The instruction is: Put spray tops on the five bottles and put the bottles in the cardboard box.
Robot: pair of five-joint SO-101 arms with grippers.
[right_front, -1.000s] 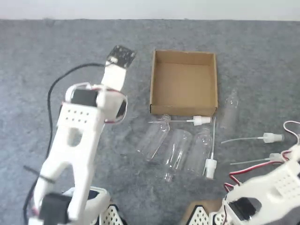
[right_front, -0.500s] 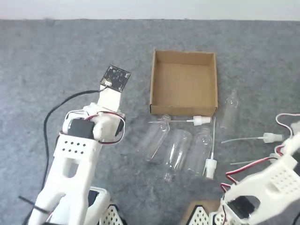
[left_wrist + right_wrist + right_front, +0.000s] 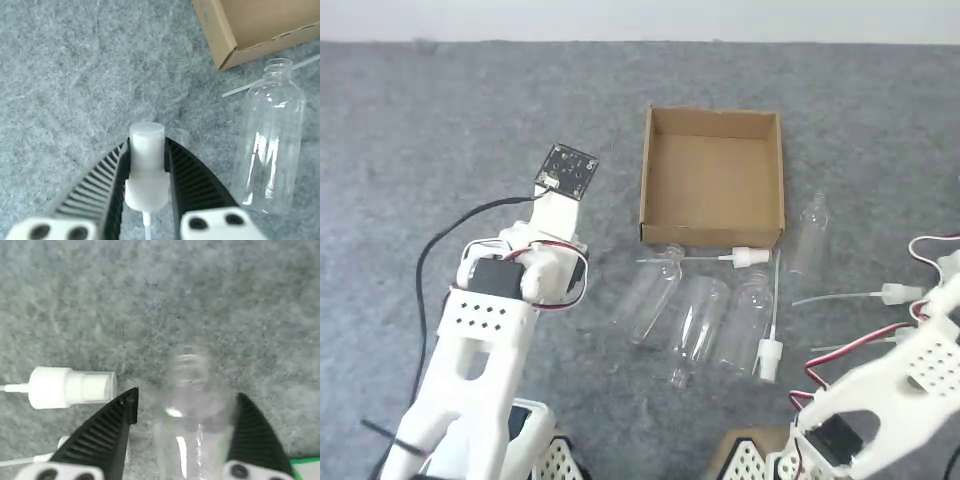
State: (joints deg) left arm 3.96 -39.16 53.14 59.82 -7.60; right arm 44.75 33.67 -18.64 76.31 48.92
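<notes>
Since the left gripper (image 3: 146,149) has its ribbed jaws closed narrowly on the collar of a white spray top (image 3: 146,172), the grip looks sound. The nozzle head pokes out past the tips and the thin dip tube (image 3: 146,222) trails back towards the wrist. The collar is hard plastic and should take a pinch, whereas the tube looks like a whippy straw that would bend if gripped.

Close to the arm bases on the other side, the right gripper (image 3: 186,396) has its jaws spread wide astride a clear plastic bottle (image 3: 192,435). Whether the pads touch its walls I cannot tell. A loose spray top (image 3: 72,387) lies on the grey mat (image 3: 240,300) just beside it.

I judge these bottles to be empty, very light, smooth and thin-walled, so they will likely roll, slip and dent. The mid-body, squeezed gently, is the place to hold one, since that leaves the threaded neck free for a top.

Farther out, a row of three bottles (image 3: 698,318) lies on its sides. The end bottle (image 3: 270,145), near the left gripper, has its open mouth towards the box. Beyond them sits the cardboard box (image 3: 646,175), with no bottle in it yet and a fourth bottle (image 3: 810,235) just off its corner.
</notes>
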